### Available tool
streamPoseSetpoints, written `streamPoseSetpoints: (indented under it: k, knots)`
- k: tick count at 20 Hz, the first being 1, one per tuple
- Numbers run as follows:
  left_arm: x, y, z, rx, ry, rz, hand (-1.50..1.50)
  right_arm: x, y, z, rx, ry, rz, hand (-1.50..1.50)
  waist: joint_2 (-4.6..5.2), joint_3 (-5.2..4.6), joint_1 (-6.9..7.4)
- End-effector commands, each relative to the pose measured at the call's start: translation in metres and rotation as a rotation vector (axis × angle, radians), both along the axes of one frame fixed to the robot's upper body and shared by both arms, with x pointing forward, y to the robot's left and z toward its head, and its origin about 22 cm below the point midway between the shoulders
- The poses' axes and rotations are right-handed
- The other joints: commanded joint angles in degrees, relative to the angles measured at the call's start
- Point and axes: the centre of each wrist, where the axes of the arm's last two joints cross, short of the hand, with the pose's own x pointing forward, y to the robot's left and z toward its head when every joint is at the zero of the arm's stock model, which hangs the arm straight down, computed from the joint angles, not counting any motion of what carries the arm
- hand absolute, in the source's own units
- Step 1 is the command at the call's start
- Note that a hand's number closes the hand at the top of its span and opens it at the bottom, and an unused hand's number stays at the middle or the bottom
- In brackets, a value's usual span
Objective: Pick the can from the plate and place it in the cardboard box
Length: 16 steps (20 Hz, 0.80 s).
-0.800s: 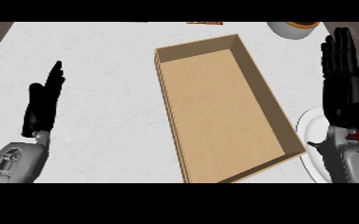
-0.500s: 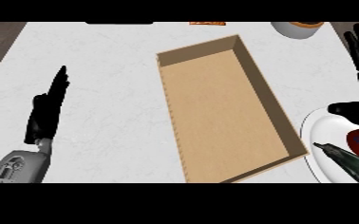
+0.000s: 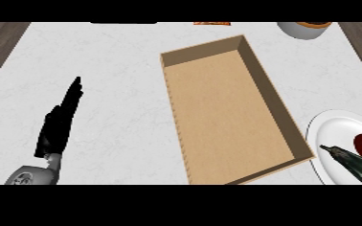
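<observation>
An open cardboard box (image 3: 233, 119) lies lengthwise in the middle of the white counter, with nothing inside. At the right edge, a white plate (image 3: 320, 136) is partly cut off. A sliver of the red can (image 3: 357, 142) shows on it at the frame's border. A dark vegetable shows, lying over the plate just below the can; my right hand is out of frame. My left hand (image 3: 58, 124) rests at the lower left, fingers straight and seen edge-on, well away from the box.
A white bowl with orange contents (image 3: 304, 28) sits at the far right corner. A small orange packet (image 3: 212, 23) and a dark object (image 3: 124, 22) lie along the far edge. Dark wood shows past the counter's far corners.
My right hand has moved from upright beside the box off to the right, leaving the frame. The left hand has turned edge-on. The red can is still on the plate.
</observation>
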Motion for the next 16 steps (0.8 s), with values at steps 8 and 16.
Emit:
streamPoseSetpoints:
  k: [8, 16]
  knots:
    - [-0.008, -0.012, 0.000, -0.001, -0.009, -0.011, 0.00, -0.030, -0.072, 0.090, -0.626, 0.316, 0.198, -1.50, 0.05, -0.02, 0.65]
    - [-0.014, 0.005, 0.001, -0.012, -0.004, -0.021, 0.00, -0.033, -0.070, 0.098, -0.947, 0.664, 0.400, -1.50, 0.07, -0.05, 1.03]
